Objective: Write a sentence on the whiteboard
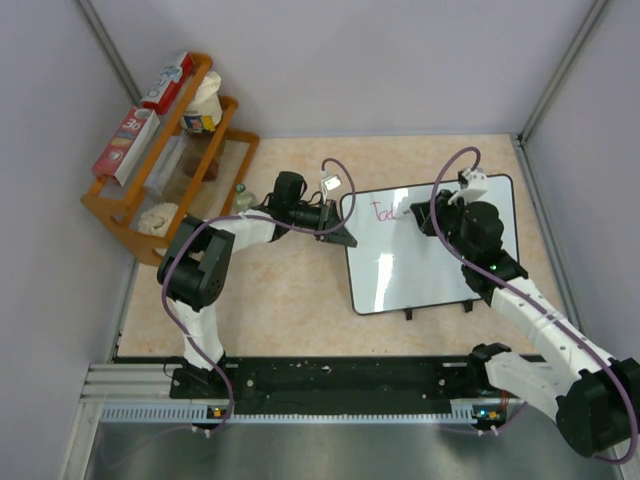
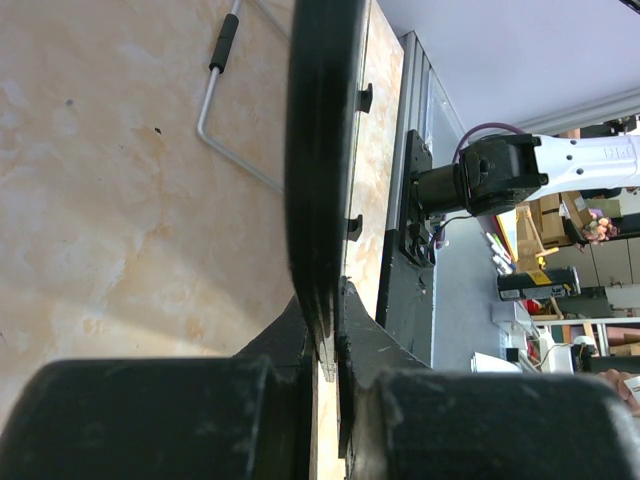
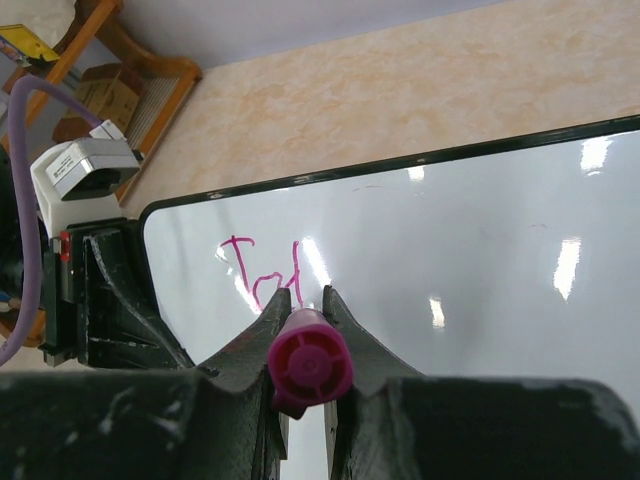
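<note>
whiteboard [image 1: 450, 262] stands propped up on the counter [image 1: 290, 300], its left edge clamped in left claw [image 1: 343, 232]; right claw [image 3: 300, 298] grips pink marker [image 3: 310, 365] at sentence [image 3: 258, 272], "tod".

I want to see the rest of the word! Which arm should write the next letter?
Right. The right gripper holds the pink marker by the unfinished writing. The left gripper only clamps the whiteboard edge.

Bright even light, glare streaks on the whiteboard [image 3: 500, 230], soft shadows, wrist-view foregrounds blurred
</note>
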Controlling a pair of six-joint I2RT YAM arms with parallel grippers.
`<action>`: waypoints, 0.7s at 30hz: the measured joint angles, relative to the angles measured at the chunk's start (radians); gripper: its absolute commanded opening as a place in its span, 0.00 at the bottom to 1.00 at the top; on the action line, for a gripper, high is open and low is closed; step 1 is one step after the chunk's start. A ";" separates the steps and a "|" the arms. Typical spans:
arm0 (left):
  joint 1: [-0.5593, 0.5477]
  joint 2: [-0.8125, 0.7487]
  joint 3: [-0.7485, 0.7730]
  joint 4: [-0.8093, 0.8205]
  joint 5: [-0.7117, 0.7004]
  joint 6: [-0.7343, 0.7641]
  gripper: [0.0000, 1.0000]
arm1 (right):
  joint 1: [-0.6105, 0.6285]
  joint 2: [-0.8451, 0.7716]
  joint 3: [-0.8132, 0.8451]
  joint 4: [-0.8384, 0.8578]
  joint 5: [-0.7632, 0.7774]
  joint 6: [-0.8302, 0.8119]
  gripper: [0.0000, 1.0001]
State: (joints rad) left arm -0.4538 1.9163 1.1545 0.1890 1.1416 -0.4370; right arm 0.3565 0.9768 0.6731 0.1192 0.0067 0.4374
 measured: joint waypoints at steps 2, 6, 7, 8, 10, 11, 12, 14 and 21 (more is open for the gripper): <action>0.000 0.000 0.000 0.000 0.000 0.000 0.00 | 0.000 -0.001 0.000 -0.001 0.003 0.000 0.00; 0.000 0.000 0.000 0.000 0.000 0.000 0.00 | 0.000 -0.002 0.000 0.000 0.008 0.001 0.00; 0.000 0.000 0.000 0.000 0.000 0.000 0.00 | 0.000 -0.002 0.000 0.000 0.008 0.002 0.00; 0.000 0.000 0.000 0.000 0.000 0.000 0.00 | 0.000 -0.002 0.000 0.000 0.008 0.002 0.00; 0.000 0.000 0.000 0.000 0.000 0.000 0.00 | 0.000 -0.002 0.001 0.001 0.008 0.007 0.00; 0.000 0.000 0.000 0.000 0.001 0.000 0.00 | 0.000 -0.002 0.001 0.004 0.008 0.009 0.00; 0.000 0.000 0.000 0.001 0.002 0.000 0.00 | 0.000 -0.002 0.002 0.008 0.008 0.013 0.00; 0.000 0.000 0.000 0.001 0.003 0.000 0.00 | 0.000 -0.002 0.002 0.014 0.007 0.019 0.00; 0.000 0.000 0.000 0.002 0.003 0.000 0.00 | -0.014 -0.002 0.006 0.014 0.018 0.029 0.00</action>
State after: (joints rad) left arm -0.4538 1.9163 1.1545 0.1909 1.1446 -0.4366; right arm 0.3428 0.9749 0.6792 0.1337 0.0242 0.4667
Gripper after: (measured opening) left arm 0.069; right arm 0.127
